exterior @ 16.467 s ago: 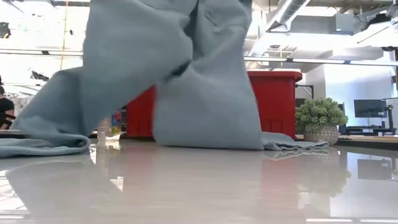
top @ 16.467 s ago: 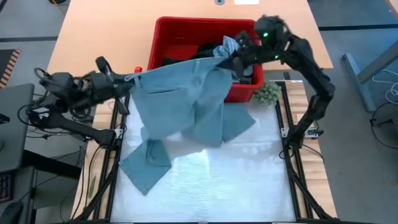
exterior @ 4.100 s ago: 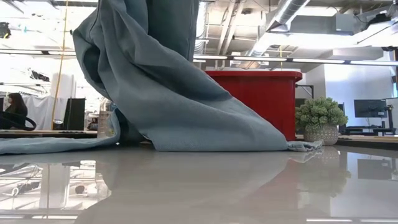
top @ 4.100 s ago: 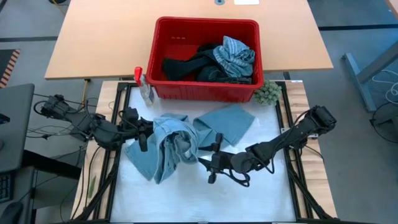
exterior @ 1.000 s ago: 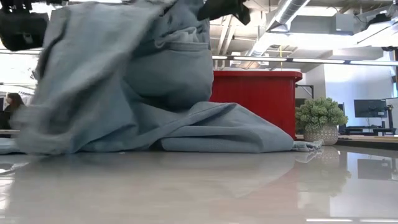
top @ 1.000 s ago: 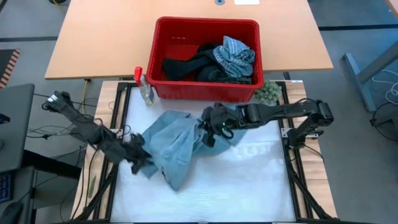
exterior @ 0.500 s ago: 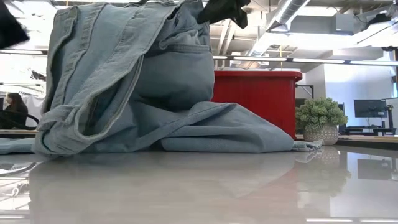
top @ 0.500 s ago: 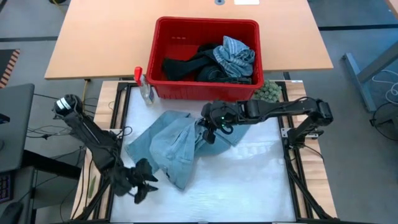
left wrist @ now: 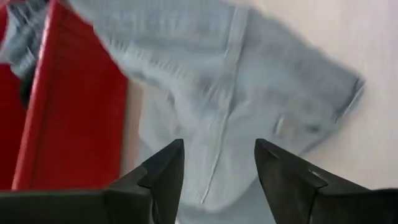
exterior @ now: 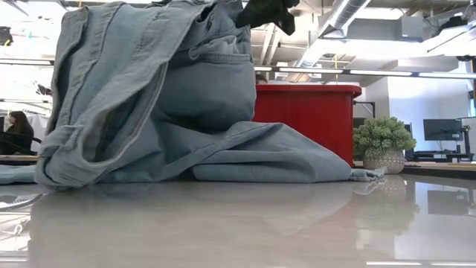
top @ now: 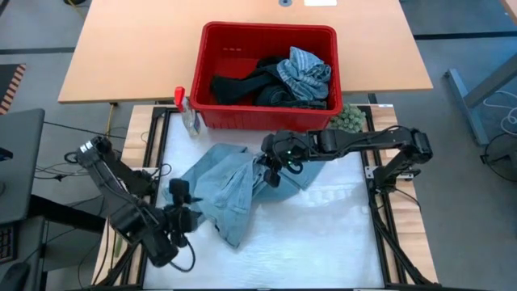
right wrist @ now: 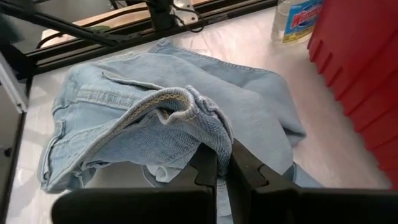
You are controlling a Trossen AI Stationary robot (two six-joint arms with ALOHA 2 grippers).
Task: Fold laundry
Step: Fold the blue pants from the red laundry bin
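My right gripper (top: 273, 170) is clamped on a bunched fold of the light blue denim garment (top: 230, 186), with the waistband seam pinched right between my fingers (right wrist: 205, 163) in the right wrist view. From the low view I've got that fold lifted off the table, with the rest of the cloth draping down from my grip and pooling on the white table surface (top: 323, 234).

My left gripper (top: 176, 212) is over at the opposite edge of the same garment, just beside it. Its fingers (left wrist: 163, 173) stand apart with nothing between them; through the gap I only see denim hanging in folds ahead of me, and the red wall of the basket off to one side.

Past my right gripper, away from the arm bases, is the red plastic basket (top: 218, 113) with the rest of the laundry: a grey-blue striped piece (top: 304, 71) on top of dark garments (top: 242, 85).

Near the basket's corner stands a clear spray bottle (top: 189, 120) with a red top. My right wrist view catches its blue label (right wrist: 300, 22), but the lettering is too blurry to read.

A small green potted plant (top: 347, 120) sits by the basket's other corner.
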